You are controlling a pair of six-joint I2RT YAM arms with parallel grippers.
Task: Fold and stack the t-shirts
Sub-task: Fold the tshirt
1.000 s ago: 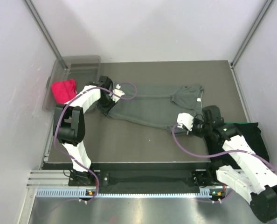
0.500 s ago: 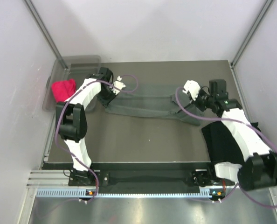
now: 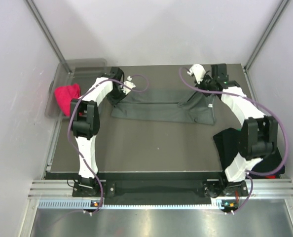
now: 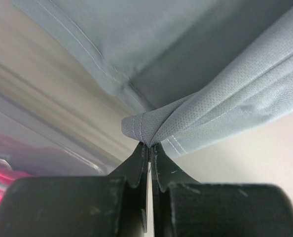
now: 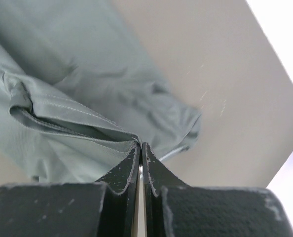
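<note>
Your right gripper (image 3: 205, 89) has swung to the far edge of the table (image 3: 146, 148), and the dark grey t-shirt (image 3: 161, 109) now lies stretched across it. Left wrist: your left gripper (image 4: 150, 148) pinches a bunched hem. Right wrist: jaws clamped on shirt fabric.

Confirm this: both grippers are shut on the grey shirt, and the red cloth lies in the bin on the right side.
Not quite. The red cloth lies in the bin on the left side, as the top external view shows. The rest holds: the left gripper and right gripper are shut on the grey shirt.
</note>
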